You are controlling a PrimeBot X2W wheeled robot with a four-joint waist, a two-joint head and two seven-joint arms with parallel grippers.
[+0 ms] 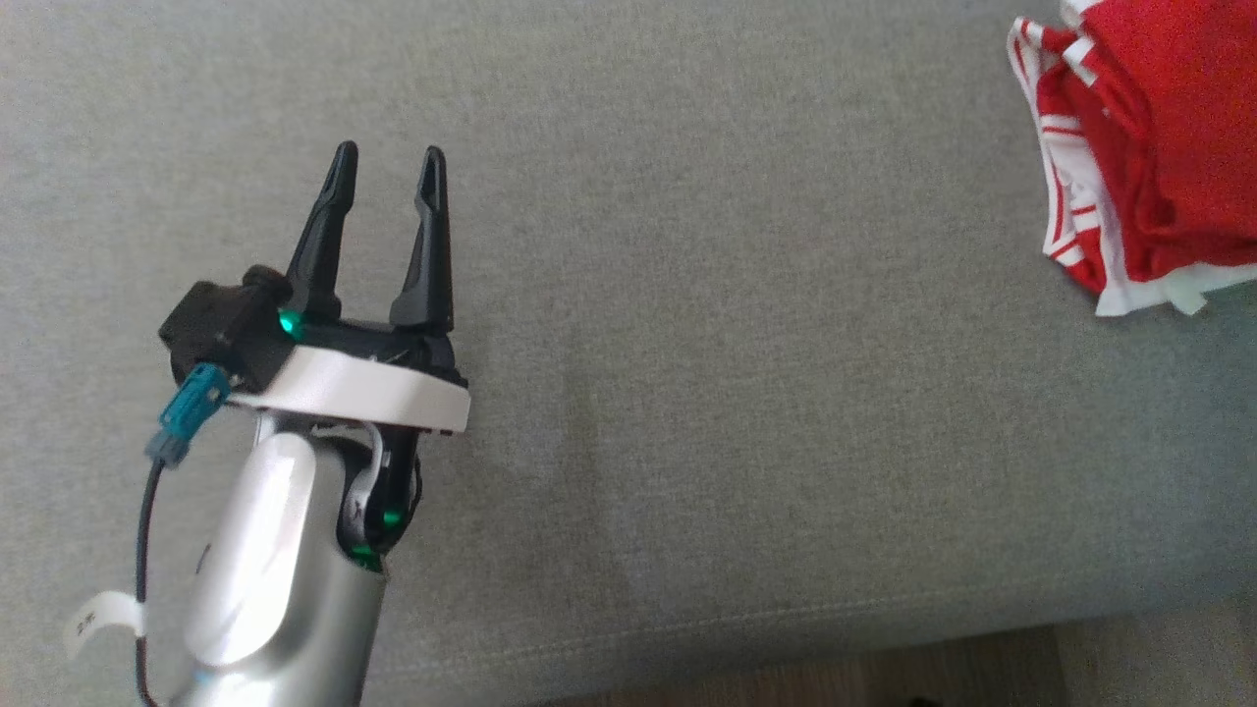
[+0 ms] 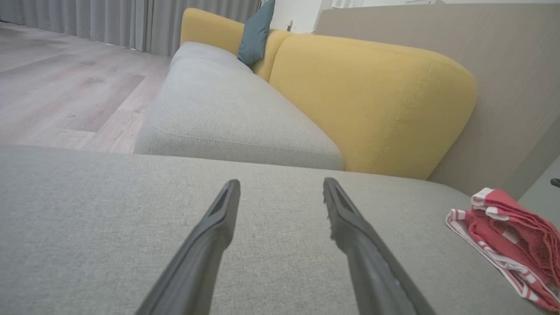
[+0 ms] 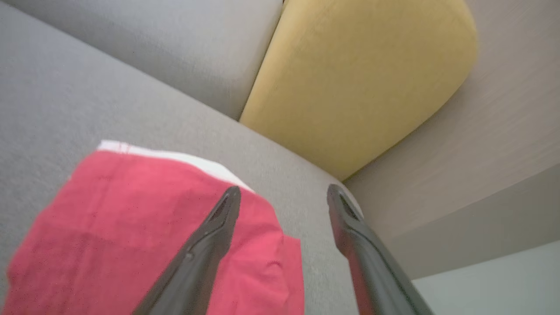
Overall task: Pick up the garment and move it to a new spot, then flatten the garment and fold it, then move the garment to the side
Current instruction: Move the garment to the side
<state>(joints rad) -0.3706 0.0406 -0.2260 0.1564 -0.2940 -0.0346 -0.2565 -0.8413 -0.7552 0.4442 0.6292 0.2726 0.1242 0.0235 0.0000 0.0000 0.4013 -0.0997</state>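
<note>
Red cloth with white striped trim makes up the folded red and white striped garment (image 1: 1159,147), which lies bunched in the upper right corner of the head view, on the grey woven-fabric sofa seat (image 1: 737,344). Part of it runs past the right edge of the frame.

At the lower left of the head view, the left pincer (image 1: 388,155) stands over the bare seat, well apart from the garment. Its two long dark fingers are spread with nothing between them. A small green light (image 1: 290,321) glows at the base of the fingers, and a teal plastic connector (image 1: 191,412) with a dark cable hangs off the wrist.

In the left wrist view the same pincer (image 2: 281,183) points across the seat, with the garment (image 2: 516,236) at the lower right edge. Beyond it a mustard-yellow padded backrest (image 2: 372,100) rises in the upper middle, a teal throw pillow (image 2: 256,33) leans at the top, and pale wooden flooring (image 2: 65,87) fills the upper left.

The right wrist view is somewhat blurred. There the right pincer (image 3: 283,189) is spread wide and holds nothing. Its left finger crosses over the red cloth (image 3: 131,227) in the lower left of the frame, while the other finger lies over bare grey seat; I cannot tell whether either finger touches the fabric.
</note>
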